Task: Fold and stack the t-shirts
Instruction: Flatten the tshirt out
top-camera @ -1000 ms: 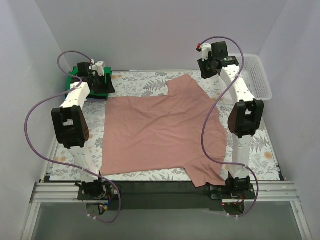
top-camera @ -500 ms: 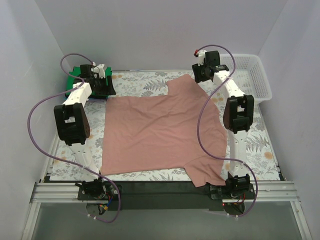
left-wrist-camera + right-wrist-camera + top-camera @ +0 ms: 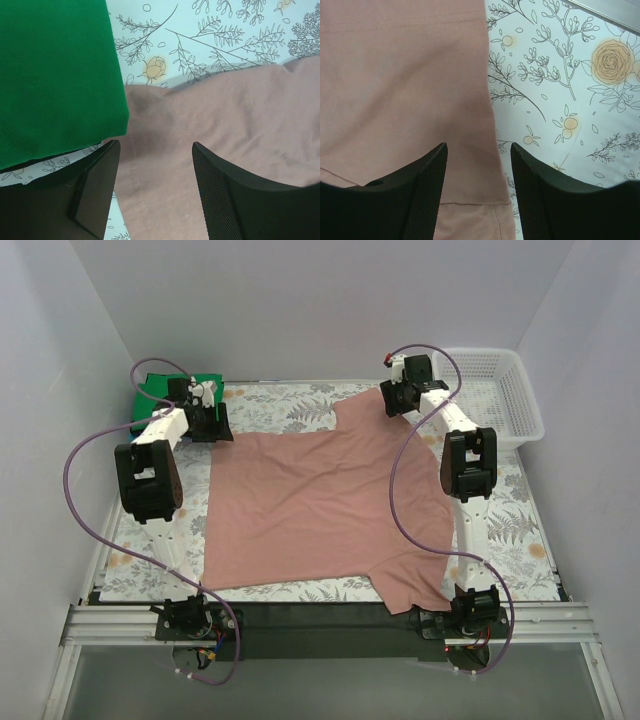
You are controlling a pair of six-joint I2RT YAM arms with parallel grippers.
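Top external view: a dusty pink-brown cloth t-shirt (image 3: 320, 510) lies spread flat on the floral-patterned table cloth (image 3: 290, 405), just left of the white plastic mesh basket (image 3: 520, 400). Its long axis runs across the table. The two sleeves are on the basket side and the hem is on the side away from the basket, so the shoulders point toward the basket. A bright green folded t-shirt (image 3: 152, 390) sits well apart from the basket, beyond the hem. The left gripper (image 3: 212, 420) hangs over the far hem corner, opposite the basket. The right gripper (image 3: 390, 400) hangs over the far sleeve, near the basket. Judgement: the arms are placed at the two far corners to begin a fold.

Left wrist view: the jaws stand apart with nothing between them. They straddle the pink edge, which lies just beside the green shirt.

Right wrist view: the jaws stand apart and hold nothing. They are set over the sleeve's stitched side edge, with bare table cloth on the basket side.
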